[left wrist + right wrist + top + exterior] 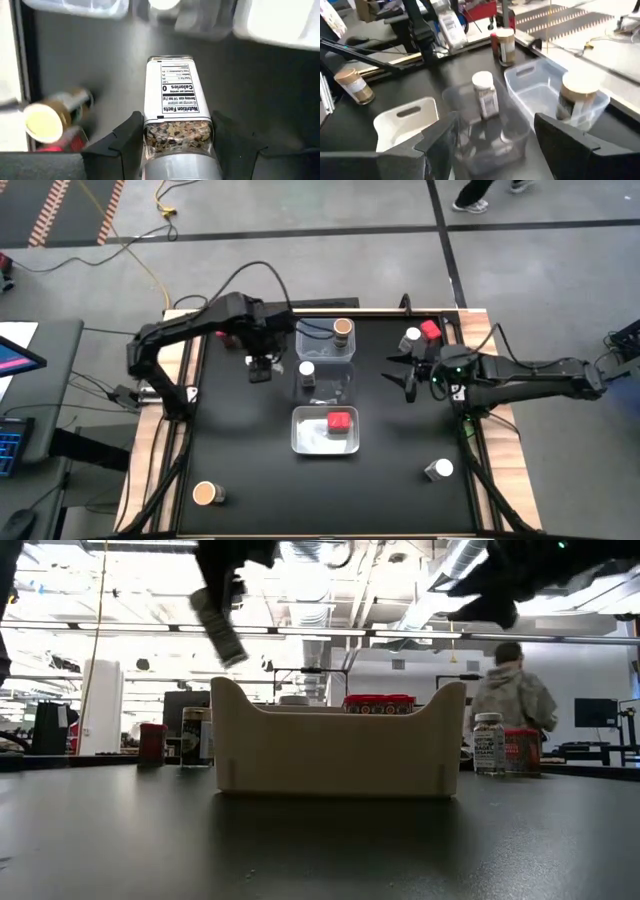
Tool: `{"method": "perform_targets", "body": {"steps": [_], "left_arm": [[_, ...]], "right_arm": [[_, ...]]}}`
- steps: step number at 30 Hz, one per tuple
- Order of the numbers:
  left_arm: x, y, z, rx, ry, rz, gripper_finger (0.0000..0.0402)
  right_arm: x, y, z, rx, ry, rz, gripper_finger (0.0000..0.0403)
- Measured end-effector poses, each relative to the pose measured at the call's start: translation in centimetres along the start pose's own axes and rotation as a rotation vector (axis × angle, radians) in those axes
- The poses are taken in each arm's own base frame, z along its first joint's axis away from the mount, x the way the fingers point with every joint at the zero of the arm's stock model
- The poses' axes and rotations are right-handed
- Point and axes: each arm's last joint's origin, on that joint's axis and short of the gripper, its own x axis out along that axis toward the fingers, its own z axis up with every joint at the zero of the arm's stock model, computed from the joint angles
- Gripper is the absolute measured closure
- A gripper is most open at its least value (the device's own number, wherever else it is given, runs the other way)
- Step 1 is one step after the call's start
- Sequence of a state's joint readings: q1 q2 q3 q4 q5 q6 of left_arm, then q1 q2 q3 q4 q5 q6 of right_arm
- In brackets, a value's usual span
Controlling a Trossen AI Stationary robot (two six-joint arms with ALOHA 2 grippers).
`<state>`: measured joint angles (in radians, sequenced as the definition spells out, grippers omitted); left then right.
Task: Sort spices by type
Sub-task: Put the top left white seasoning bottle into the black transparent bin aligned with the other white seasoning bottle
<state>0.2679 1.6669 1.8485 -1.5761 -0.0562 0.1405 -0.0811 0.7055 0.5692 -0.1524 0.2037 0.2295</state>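
Note:
My left gripper [262, 367] hangs over the table's far left part, shut on a white-capped spice jar [176, 107] that is in the air [220, 628]. My right gripper [408, 377] hovers open right of the bins, holding nothing [495, 145]. Three bins stand in a row. The far bin [318, 345] holds a tan-topped jar [343, 328], the middle bin [335, 385] a white-topped jar [307, 370], the near bin [305, 435] a red-topped jar [340, 422]. Loose jars stand on their bases: white [412, 337] and red [431, 330] far right, white [440, 470] near right, tan [207, 493] near left. My left gripper pinches the white-capped jar between its two fingers [120, 142], on the clear body just below the cap [176, 132]. The fingers come from above, one on each side. The jar is lifted clear and hangs tilted below them, base end away from the gripper.
Under the left arm a tan-topped jar [47, 117] and something red [62, 141] sit near the table's far left edge. A person [515, 695] stands in the room behind the table. Bare black tabletop lies between the bins and the near edge [330, 500].

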Motion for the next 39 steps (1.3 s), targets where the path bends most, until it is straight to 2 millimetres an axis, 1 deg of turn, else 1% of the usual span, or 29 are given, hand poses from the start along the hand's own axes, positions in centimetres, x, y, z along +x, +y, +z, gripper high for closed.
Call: {"method": "perform_targets", "body": {"steps": [3, 6, 8, 10, 13, 16, 21, 25, 32, 39], "left_arm": [[-0.2, -0.8, 2.2, 0.025, -0.041, -0.002, 0.0206], [0.2, -1.4, 4.3, 0.049, -0.056, -0.017, 0.0206], [0.6, -1.6, 5.4, 0.059, -0.061, -0.023, 0.0206], [0.7, -1.9, 6.3, 0.075, -0.074, -0.024, 0.0207], [0.8, -2.3, 7.3, 0.101, -0.094, -0.026, 0.0207], [0.9, -2.7, 8.1, 0.110, -0.112, -0.032, 0.0207], [0.6, -3.2, 8.8, 0.112, -0.148, -0.057, 0.0207], [0.5, -3.4, 9.0, 0.101, -0.172, -0.058, 0.0207], [0.3, -3.8, 9.5, 0.107, -0.227, -0.079, 0.0207], [0.2, -3.7, 9.9, 0.110, -0.269, -0.079, 0.0207]], "right_arm": [[0.8, 0.5, 2.1, -0.066, -0.011, 0.010, 0.0117], [2.2, 1.1, 4.1, -0.144, -0.006, 0.036, 0.0117], [3.4, 1.5, 4.9, -0.196, 0.019, 0.061, 0.0117], [4.9, 1.9, 5.2, -0.242, 0.049, 0.085, 0.0117], [7.3, 2.3, 4.8, -0.292, 0.106, 0.109, 0.0117], [9.7, 2.5, 3.9, -0.314, 0.137, 0.112, 0.0117], [12.5, 2.8, 3.1, -0.310, 0.097, 0.117, 0.0117], [13.7, 3.0, 2.9, -0.309, 0.044, 0.121, 0.0117], [14.9, 3.6, 2.7, -0.334, -0.018, 0.163, 0.0117], [16.0, 3.5, 1.5, -0.348, 0.027, 0.163, 0.0117]]}}
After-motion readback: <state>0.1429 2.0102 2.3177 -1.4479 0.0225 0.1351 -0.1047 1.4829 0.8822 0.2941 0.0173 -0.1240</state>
